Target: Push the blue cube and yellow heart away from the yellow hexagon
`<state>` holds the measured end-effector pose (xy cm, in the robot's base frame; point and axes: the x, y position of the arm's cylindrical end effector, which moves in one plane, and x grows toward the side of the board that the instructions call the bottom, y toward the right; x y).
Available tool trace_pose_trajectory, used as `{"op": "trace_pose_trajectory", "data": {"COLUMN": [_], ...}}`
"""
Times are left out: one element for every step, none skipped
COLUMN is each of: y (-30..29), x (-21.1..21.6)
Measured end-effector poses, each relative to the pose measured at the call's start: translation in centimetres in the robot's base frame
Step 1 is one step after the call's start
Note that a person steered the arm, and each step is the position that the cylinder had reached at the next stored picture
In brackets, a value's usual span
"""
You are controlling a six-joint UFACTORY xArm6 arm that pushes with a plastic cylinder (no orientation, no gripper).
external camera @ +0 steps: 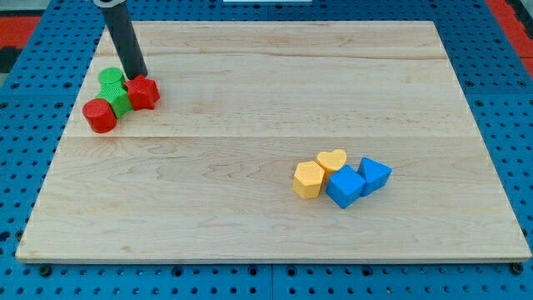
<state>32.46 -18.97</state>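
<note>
The yellow hexagon (307, 179) lies right of the board's middle, low in the view. The yellow heart (332, 160) touches its upper right side. The blue cube (344, 187) sits right of the hexagon, touching it and the heart. A second blue block (375, 175), wedge-like, touches the cube's right side. My tip (136, 76) is far off at the view's upper left, among the green and red blocks, well away from the yellow and blue cluster.
At the upper left sit a green cylinder-like block (109, 80), a green block (119, 101), a red block (143, 92) and a red cylinder (100, 115), bunched together. The wooden board (275, 83) lies on a blue pegboard.
</note>
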Motion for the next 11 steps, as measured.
{"op": "trace_pose_trajectory", "data": {"y": [6.3,14.3,25.5,34.1,40.7,38.6,31.7,26.6,23.9,22.2,25.6], "x": [-0.1,2.8,5.5,12.4,19.1,22.7,22.8,20.7,16.9,13.8,13.6]}}
